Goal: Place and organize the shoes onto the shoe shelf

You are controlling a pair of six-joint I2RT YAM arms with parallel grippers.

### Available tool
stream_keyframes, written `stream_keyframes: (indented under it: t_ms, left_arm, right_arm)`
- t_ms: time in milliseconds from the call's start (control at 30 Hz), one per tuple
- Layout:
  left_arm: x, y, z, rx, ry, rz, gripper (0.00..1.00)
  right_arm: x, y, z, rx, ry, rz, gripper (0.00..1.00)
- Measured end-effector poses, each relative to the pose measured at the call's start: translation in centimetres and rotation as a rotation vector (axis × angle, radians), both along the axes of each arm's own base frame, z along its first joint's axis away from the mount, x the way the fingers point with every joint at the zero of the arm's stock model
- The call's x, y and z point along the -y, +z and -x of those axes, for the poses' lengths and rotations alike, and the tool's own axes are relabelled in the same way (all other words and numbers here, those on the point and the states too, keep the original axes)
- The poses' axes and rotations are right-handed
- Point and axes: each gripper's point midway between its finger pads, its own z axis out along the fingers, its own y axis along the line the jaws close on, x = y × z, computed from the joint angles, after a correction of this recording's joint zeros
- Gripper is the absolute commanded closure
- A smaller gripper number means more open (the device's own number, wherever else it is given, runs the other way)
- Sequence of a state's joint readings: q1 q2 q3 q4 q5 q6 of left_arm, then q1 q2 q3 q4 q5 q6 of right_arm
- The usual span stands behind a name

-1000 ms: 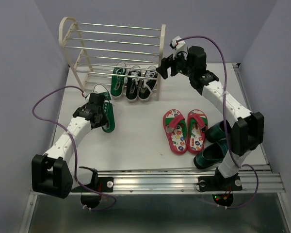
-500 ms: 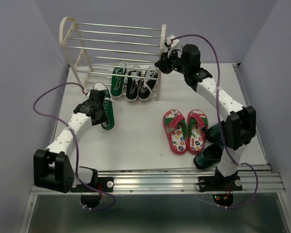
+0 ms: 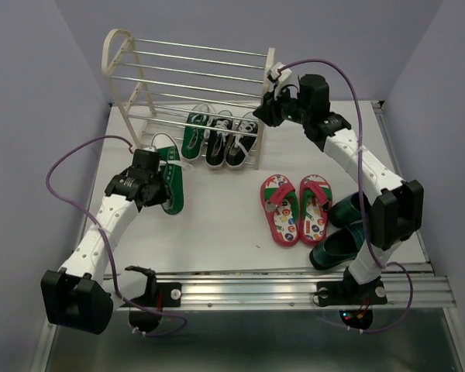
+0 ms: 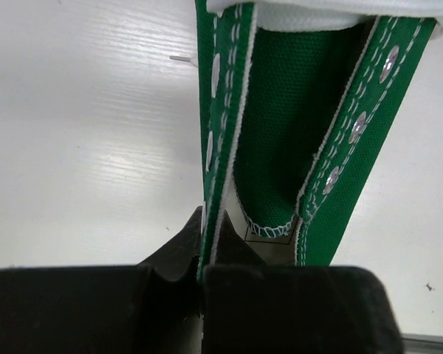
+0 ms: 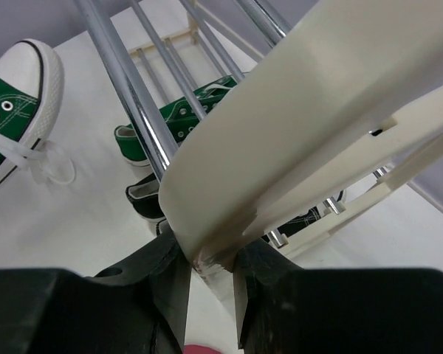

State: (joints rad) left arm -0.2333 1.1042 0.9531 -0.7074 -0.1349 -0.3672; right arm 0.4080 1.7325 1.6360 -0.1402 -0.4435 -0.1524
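Two hands grip: right hand [image 5: 210,274] pinches the shoe shelf's [image 3: 118,60] cream arched plastic side frame [image 5: 303,125] steady, so left hand [image 4: 205,247], clamped on the collar of the green white-laced sneaker [image 4: 277,140] in front of the shelf, should lift level.

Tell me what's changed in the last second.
The right hand closed on the cream side frame of the shoe shelf and dragged it slightly to the right. The left hand still pinches the green sneaker; the flip-flops and loafers haven't moved.
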Motion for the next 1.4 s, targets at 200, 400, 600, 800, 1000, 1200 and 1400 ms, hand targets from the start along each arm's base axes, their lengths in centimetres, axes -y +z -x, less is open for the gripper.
stream_keyframes:
  t_ms: [200, 400, 600, 800, 1000, 1200, 1400]
  left_arm:
    - [0.6, -1.8, 1.2, -0.08, -0.056, 0.013, 1.0]
    - [0.6, -2.5, 1.8, -0.111, -0.073, 0.01, 0.97]
    - [1.2, -4.5, 0.7, -0.189, -0.092, 0.004, 0.97]
    - [1.7, -5.0, -2.1, -0.207, -0.094, -0.005, 0.99]
    - [2.6, -2.8, -7.3, -0.119, -0.101, -0.015, 1.0]
    - [2.6, -1.9, -13.1, -0.051, -0.101, -0.078, 1.0]
    - [2.2, -1.6, -14.4, -0.021, -0.155, -0.136, 1.0]
  right_arm:
    - [1.7, 0.1, 0.4, -0.026, 0.097, -0.022, 0.99]
    - [5.6, 0.7, -0.2, -0.031, 0.124, -0.041, 0.99]
    - [5.7, 0.5, 0.3, -0.034, 0.166, -0.036, 0.99]
    - [5.6, 0.5, 0.5, -0.032, 0.176, -0.035, 0.96]
    - [5.7, 0.2, 1.0, -0.025, 0.178, -0.023, 0.94]
    - [5.9, -0.1, 1.9, -0.02, 0.173, -0.01, 0.93]
    - [6.1, 0.0, 2.7, -0.011, 0.171, -0.001, 0.93]
